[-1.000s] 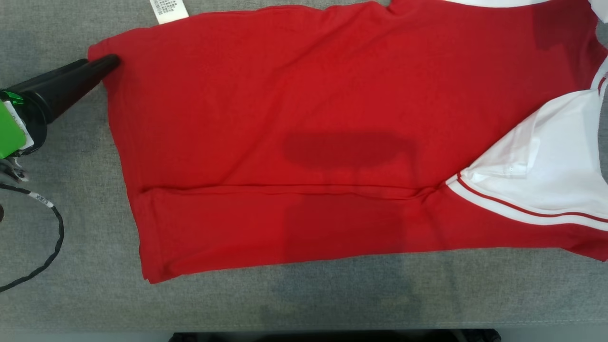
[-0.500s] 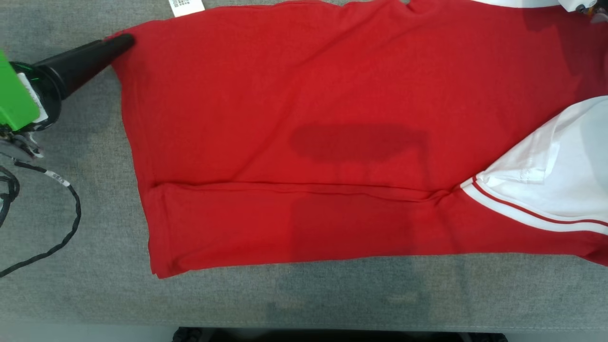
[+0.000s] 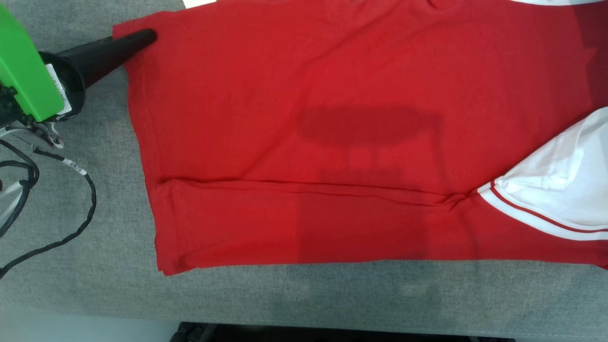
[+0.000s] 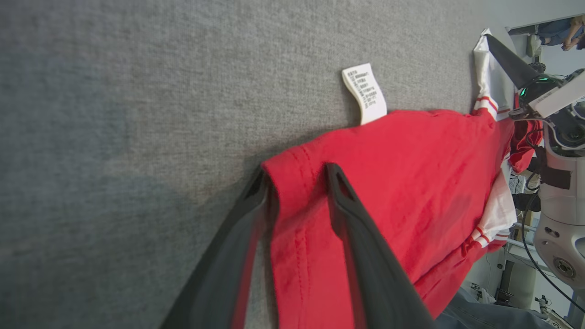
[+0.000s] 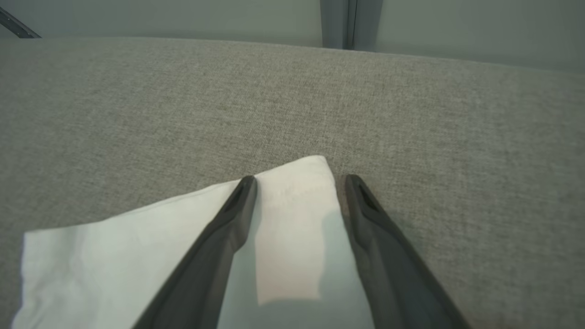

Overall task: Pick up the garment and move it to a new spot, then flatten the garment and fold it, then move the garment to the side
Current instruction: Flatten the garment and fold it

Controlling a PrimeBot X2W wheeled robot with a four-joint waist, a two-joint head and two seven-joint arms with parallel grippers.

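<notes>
Grey cloth surface (image 3: 332,294) under everything, with a pale wall behind it in the right wrist view. From the head view I lose the garment (image 3: 304,95) past the top and right edges, so its collar end is cut off. The left gripper (image 4: 295,173) reads there as one dark shape. Its wrist view separates the fingers: jaws apart, not clamped, the red hem corner between them. One finger lies over the cloth, the other at its edge, above or below I cannot tell. The right gripper (image 5: 297,180) is spread wide around a white sleeve corner (image 5: 292,201); contact is unclear. A label (image 4: 365,93) sticks out from the garment's far edge. The garment lies with its near side folded in over the body.
</notes>
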